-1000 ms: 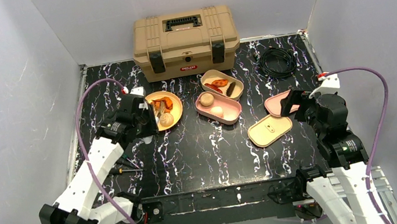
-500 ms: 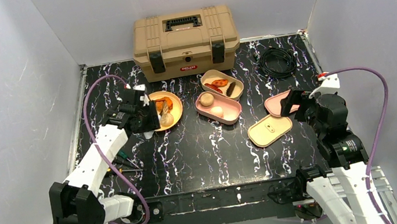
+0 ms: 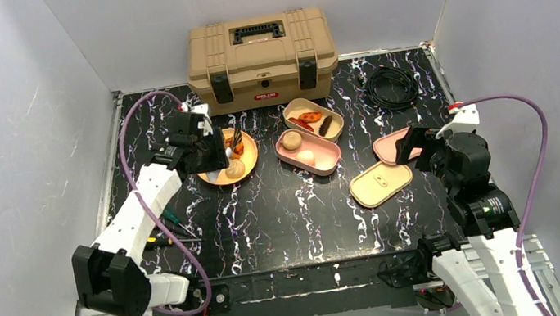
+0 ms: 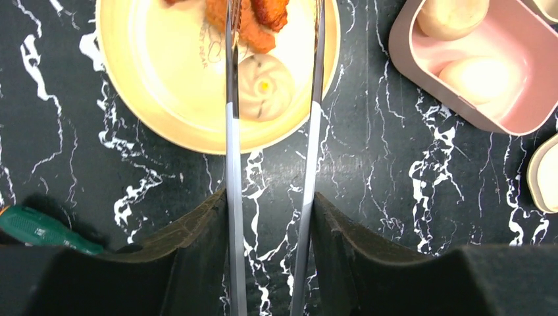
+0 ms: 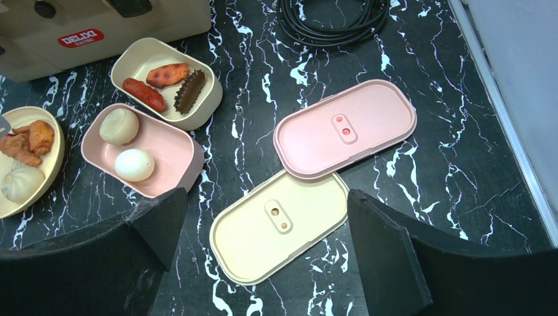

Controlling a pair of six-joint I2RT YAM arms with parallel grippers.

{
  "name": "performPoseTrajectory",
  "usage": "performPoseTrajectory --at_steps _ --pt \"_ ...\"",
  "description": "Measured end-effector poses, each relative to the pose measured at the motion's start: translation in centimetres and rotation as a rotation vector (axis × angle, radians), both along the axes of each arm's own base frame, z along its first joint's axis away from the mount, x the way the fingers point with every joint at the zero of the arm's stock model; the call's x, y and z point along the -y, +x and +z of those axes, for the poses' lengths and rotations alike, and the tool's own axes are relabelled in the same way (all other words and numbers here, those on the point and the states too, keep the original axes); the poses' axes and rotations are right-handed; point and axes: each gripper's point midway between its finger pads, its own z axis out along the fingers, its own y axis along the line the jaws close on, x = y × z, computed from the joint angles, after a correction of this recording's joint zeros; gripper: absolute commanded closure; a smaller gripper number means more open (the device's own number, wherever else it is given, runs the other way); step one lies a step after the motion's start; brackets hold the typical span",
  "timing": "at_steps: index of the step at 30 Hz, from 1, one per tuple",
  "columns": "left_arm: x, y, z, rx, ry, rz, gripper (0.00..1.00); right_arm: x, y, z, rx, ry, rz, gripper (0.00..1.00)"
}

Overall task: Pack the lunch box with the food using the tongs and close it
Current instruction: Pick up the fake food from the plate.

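bun (image 4: 263,85) on the plate (image 4: 131,99): likely soft, light, easily dented; straddle its widest middle. left hand (image 4: 270,197) grasps the tongs (image 4: 230,164); right hand (image 5: 263,197) released.

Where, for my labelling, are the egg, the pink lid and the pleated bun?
egg (image 5: 134,164), right wrist view, middle of its shell.
pink lid (image 5: 345,128), right wrist view, centre of its top.
pleated bun (image 4: 266,87), left wrist view, middle of its top.

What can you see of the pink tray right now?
The pink tray is an oblong, round-cornered box, plastic by its look, sitting flat and uncovered on the black marbled table. Inside lie a tan bun and a white egg. The cream tray sits right behind it; its pink lid lies apart.
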Motion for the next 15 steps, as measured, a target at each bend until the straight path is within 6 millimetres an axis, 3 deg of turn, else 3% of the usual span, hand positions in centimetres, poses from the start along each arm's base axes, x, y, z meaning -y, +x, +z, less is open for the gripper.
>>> performPoseTrajectory --at_steps 5,11,15 --pt "0.9 1.3 -1.0 -0.024 -0.005 -0.023 0.58 0.0 0.0 0.0 0.000 0.000 0.000 0.00" --pt "1.6 1.3 -3.6 -0.109 -0.003 -0.052 0.57 0.0 0.0 0.0 -0.002 -0.001 0.001 0.00" --pt "1.7 1.2 -4.1 -0.126 -0.004 -0.059 0.57 0.0 0.0 0.0 -0.002 0.000 0.001 0.00"
